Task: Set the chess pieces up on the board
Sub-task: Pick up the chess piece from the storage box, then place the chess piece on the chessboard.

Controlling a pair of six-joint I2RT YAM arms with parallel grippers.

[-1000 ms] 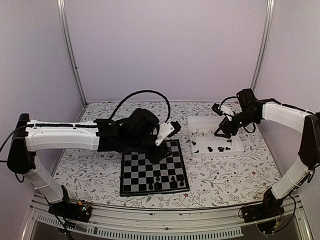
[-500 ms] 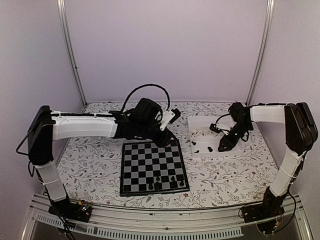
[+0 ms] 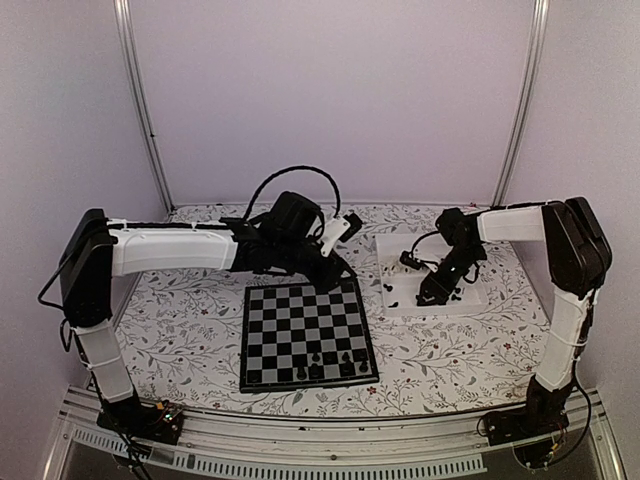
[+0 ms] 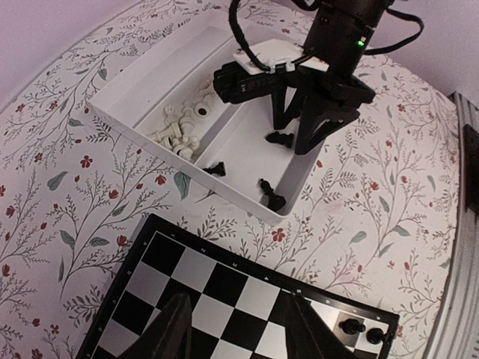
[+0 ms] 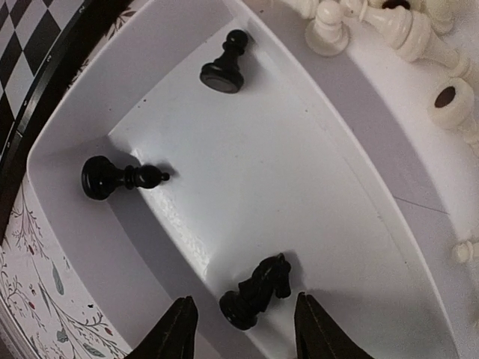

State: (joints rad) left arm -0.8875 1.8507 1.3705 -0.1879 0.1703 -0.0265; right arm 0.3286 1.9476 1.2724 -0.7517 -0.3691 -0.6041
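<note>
The black knight (image 5: 258,293) lies on its side in the black-piece compartment of the white tray (image 5: 284,172), beside a black pawn (image 5: 223,69) and one more black piece on its side (image 5: 120,178). The white pieces (image 4: 176,131) are heaped in the other compartment. The board (image 3: 300,330) sits just left of the tray. Only a few black pieces (image 3: 345,358) stand on it, in the near rows toward the right, so I judge the setup is early.

Step in hand: a pick from the tray. Your right gripper (image 3: 432,290) is down in the tray with its fingers apart, the knight lying just ahead between them and not gripped. Your left gripper (image 4: 239,303) hangs over the board's far right corner, fingers apart and holding nothing.

The next move calls for closing squarely on the knight (it lies askew, near the compartment wall), then lifting it clear of the rim. Mind the left arm, which is close to the path to the board.

The surface is a floral-print cloth (image 3: 180,330) over the table. The walls (image 3: 330,100) are plain and pale, with metal posts (image 3: 140,110) in the corners.
</note>
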